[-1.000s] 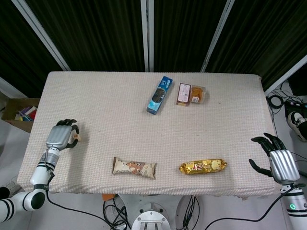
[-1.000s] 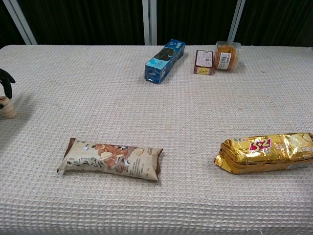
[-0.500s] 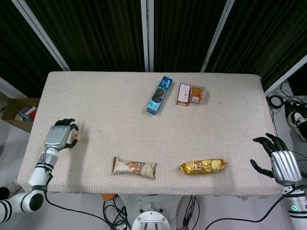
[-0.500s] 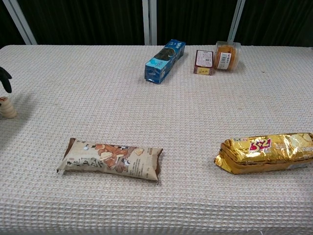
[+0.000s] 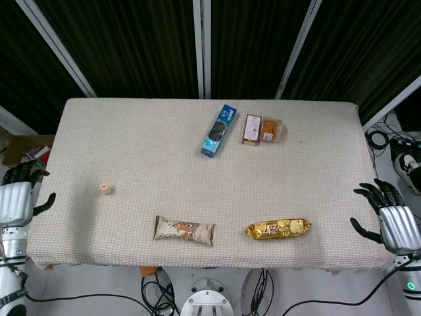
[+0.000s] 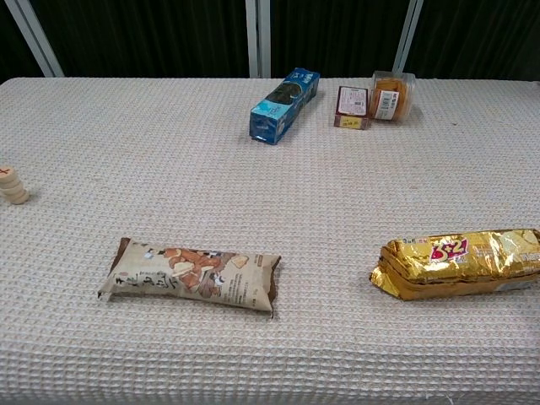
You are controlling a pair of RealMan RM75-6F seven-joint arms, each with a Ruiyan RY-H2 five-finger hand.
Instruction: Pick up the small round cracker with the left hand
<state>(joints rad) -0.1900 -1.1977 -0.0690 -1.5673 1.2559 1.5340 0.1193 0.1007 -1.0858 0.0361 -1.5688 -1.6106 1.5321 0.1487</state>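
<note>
- Head view: the cracker lies on the table at nine o'clock, well apart from the left hand, which hangs off the edge, fingers spread, empty. The right hand likewise.
- Chest view: neither hand shows; a hasty reach could knock the cracker off the nearby edge.

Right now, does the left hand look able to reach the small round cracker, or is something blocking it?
Probably yes. The left hand hovers open off the table's left edge, and the small round cracker lies alone on bare cloth between. The nearest thing, the brown snack bar, is well aside.
</note>
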